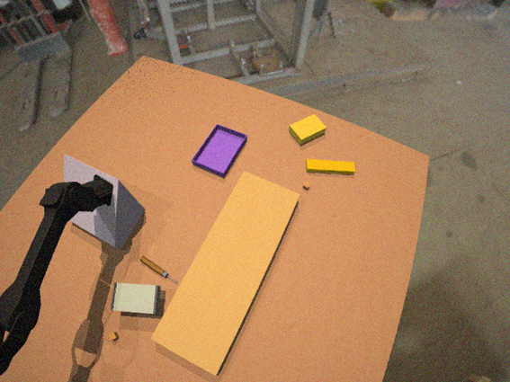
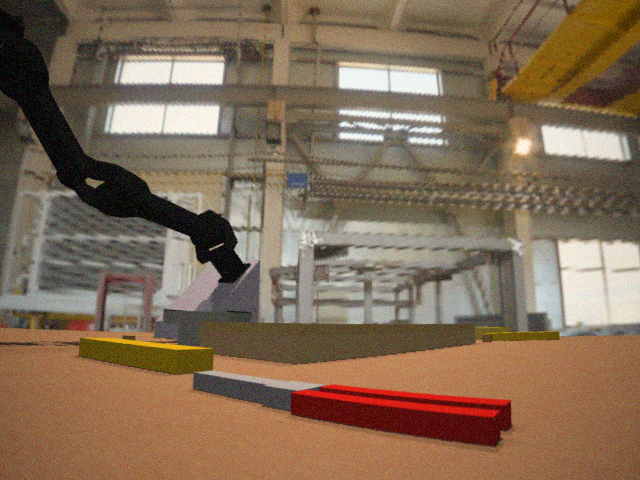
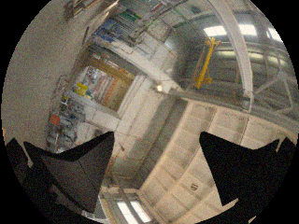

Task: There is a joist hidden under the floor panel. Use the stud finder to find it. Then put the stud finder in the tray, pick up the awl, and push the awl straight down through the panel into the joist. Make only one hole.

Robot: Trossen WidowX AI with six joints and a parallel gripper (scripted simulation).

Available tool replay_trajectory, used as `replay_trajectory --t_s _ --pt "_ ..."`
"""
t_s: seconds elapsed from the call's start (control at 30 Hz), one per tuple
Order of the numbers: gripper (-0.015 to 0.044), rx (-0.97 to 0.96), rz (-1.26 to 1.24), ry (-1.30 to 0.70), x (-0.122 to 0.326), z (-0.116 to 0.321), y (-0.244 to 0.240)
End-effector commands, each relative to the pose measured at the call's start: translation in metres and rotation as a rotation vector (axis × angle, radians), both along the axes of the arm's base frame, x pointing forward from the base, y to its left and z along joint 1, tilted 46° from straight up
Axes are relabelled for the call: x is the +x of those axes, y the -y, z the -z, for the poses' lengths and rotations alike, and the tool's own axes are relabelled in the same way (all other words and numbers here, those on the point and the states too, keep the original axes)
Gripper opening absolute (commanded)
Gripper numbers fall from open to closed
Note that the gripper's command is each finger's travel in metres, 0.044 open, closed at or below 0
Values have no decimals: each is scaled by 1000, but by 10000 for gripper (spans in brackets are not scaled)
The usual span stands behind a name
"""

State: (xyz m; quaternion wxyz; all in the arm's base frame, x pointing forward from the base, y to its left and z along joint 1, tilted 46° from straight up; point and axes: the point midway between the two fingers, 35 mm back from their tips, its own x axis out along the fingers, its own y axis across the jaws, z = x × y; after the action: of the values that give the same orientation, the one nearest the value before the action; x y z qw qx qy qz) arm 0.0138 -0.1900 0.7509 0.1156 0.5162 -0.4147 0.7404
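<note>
The gripper (image 3: pixel 157 134) is open, its dark fingers wide apart with nothing between them. The fingers cannot be made out in either the top or the exterior view. The stud finder (image 1: pixel 136 297) (image 2: pixel 188 333), a pale box with dark ends, lies left of the panel. The awl (image 1: pixel 155 266) lies just above it in the top view, its tip toward the panel's left edge. The plain yellow-orange floor panel (image 1: pixel 235 272) (image 2: pixel 310 343) lies flat; no hole shows. The purple tray (image 1: pixel 222 150) is empty, beyond the panel's far end. The awl and tray are not visible in the exterior view.
The black arm (image 1: pixel 47 243) (image 2: pixel 170 211) spans the left side beside a grey sloped block (image 1: pixel 127 214) (image 2: pixel 248 299). Yellow blocks (image 1: pixel 308 127) (image 1: pixel 330 167) (image 2: pixel 144 356) lie around the panel, with small brown bits (image 1: pixel 306 186) (image 1: pixel 114 335). Red bars (image 2: pixel 398 415) and a grey bar (image 2: pixel 248 390) lie in front.
</note>
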Motion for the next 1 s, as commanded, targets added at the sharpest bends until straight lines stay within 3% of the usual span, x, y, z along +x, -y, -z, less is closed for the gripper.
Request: replay_trajectory --t_s 0.0,0.23,0.47,0.7,0.97 --pt "426 -9 1 1 -2 0 -2" --pt "440 -343 52 5 -49 -6 -97" --pt "440 -673 118 -94 -61 8 -200" --pt "440 -974 190 -312 -31 43 -298" --pt "440 -1225 269 -690 46 108 -378"
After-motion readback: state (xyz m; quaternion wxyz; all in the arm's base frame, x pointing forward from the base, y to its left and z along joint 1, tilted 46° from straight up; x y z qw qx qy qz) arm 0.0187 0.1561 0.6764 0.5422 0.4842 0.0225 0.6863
